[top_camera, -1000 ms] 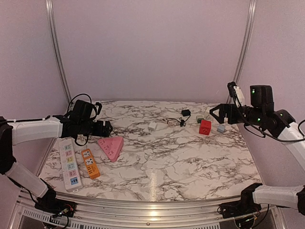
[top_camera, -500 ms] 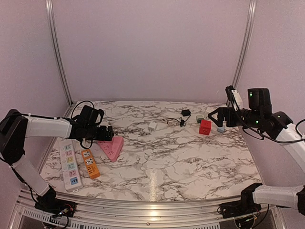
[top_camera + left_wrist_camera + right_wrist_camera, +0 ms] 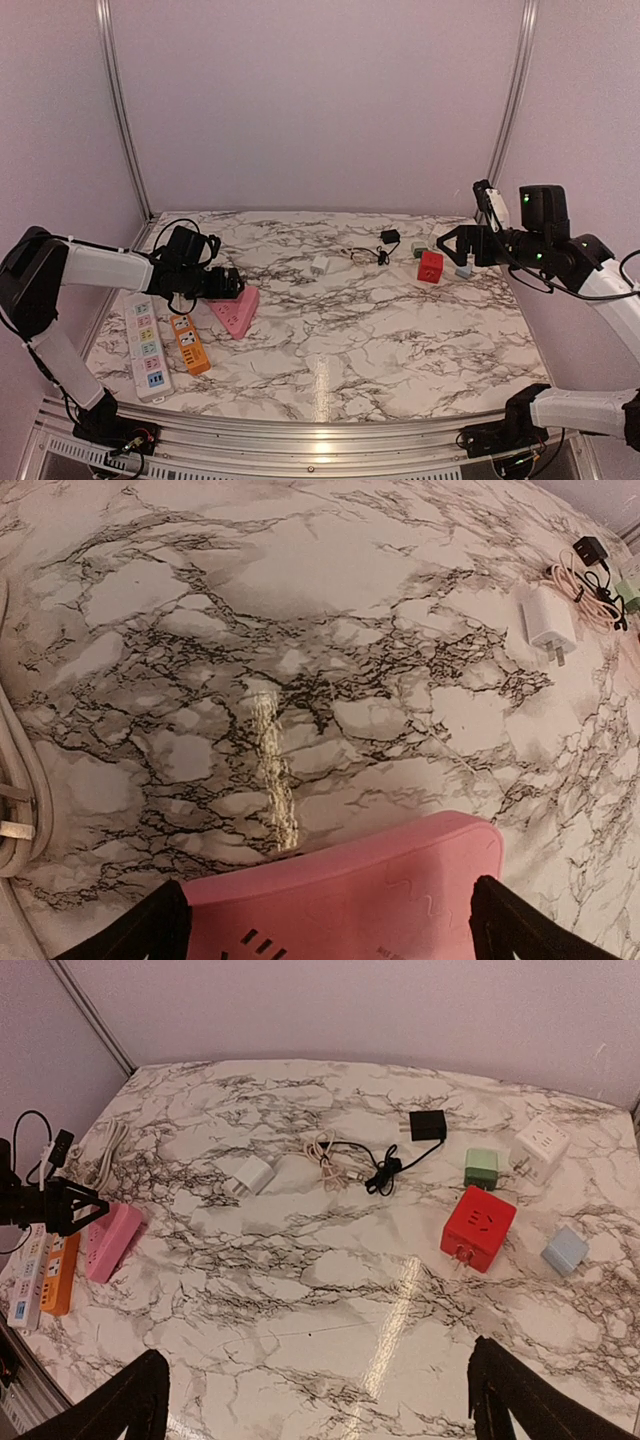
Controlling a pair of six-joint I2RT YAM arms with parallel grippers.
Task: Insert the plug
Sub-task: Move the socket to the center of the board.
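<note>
Socket block (image 3: 360, 880), pink, beneath left hand (image 3: 330, 908)

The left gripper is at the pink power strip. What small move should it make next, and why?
Probably close the left gripper on the pink power strip to steady it. Its jaws stand open with the strip's end between them, and no plug is held yet: the right gripper hangs open, clear of the red cube adapter.
</note>
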